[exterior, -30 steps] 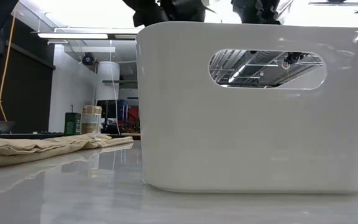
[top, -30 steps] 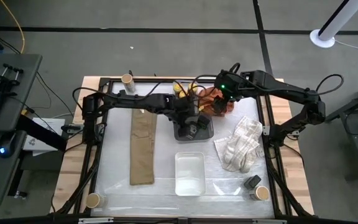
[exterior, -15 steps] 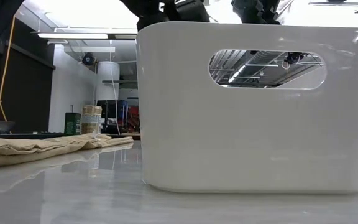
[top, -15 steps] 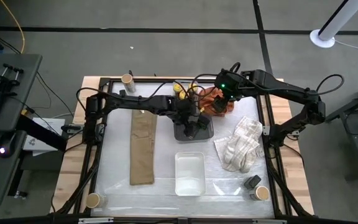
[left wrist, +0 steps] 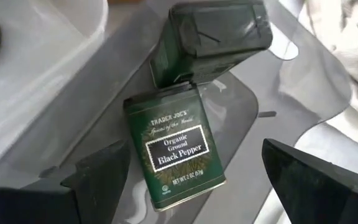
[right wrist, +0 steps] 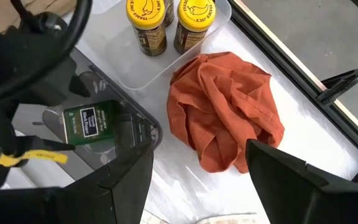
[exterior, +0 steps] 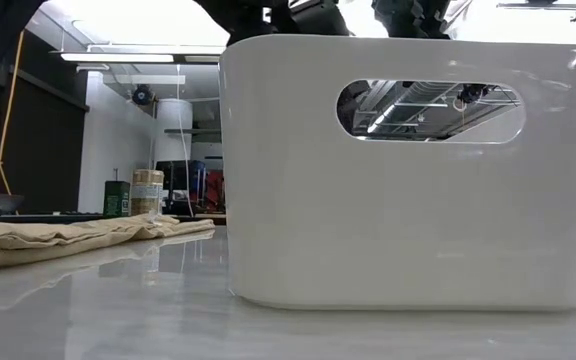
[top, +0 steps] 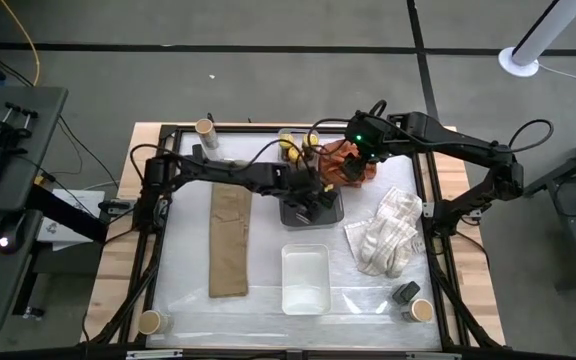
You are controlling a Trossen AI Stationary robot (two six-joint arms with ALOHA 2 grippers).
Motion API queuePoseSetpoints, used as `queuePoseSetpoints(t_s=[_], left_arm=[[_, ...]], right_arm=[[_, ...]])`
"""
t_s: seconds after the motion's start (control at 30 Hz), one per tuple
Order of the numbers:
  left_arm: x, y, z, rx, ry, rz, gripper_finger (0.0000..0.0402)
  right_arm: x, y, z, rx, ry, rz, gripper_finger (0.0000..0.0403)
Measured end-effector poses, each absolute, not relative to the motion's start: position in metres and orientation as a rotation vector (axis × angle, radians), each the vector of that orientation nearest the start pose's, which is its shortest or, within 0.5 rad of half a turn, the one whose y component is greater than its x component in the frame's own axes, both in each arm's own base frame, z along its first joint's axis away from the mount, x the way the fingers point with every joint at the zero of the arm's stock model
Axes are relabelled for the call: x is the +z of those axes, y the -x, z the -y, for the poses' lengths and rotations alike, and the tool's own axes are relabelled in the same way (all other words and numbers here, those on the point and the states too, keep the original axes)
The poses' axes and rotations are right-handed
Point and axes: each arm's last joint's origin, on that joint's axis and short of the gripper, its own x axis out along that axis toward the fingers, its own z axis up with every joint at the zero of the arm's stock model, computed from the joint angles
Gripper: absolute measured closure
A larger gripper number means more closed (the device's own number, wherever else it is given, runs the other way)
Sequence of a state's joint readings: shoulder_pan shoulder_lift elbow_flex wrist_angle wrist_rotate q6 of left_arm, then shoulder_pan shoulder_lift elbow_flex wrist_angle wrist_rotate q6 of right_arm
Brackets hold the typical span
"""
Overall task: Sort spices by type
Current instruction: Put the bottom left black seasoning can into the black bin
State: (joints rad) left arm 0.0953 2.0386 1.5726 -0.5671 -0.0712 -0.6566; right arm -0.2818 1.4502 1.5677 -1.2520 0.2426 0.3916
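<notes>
My left gripper (left wrist: 197, 186) (top: 313, 203) hovers open over the grey tray (top: 334, 213). Below it, one dark green tin (left wrist: 176, 149) lies flat on the tray floor, label up, and a second tin (left wrist: 210, 40) stands upright just beyond. My right gripper (right wrist: 197, 186) (top: 353, 172) is open above an orange cloth (right wrist: 225, 118). Three yellow-lidded jars (right wrist: 146, 18) (right wrist: 194, 18) stand in a clear tray. A third dark tin (top: 405, 292) and a tan-topped tub (top: 421, 310) sit at the near right corner. Other tubs stand at the far left (top: 205, 128) and near left (top: 149, 322).
A white tray (top: 305, 278) stands near the table's near middle and fills the low view (exterior: 408, 170). A folded tan cloth (top: 230, 238) lies left of centre. A white patterned cloth (top: 386, 232) is bunched on the right. A dark frame runs round the table.
My left arm has reached a little farther toward the table's right, and its gripper has stayed over the grey tray. The right arm has kept still.
</notes>
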Motion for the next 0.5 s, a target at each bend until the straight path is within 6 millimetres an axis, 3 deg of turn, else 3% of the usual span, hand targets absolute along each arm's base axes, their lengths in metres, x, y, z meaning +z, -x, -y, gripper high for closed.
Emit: queuePoseSetpoints(t_s=[0.5], left_arm=[[0.169, -0.442, -0.043, 0.558, 0.586, -0.953, 0.0052]], right_arm=[[0.368, -0.25, 0.093, -0.726, -0.389, -1.015, 0.0151]])
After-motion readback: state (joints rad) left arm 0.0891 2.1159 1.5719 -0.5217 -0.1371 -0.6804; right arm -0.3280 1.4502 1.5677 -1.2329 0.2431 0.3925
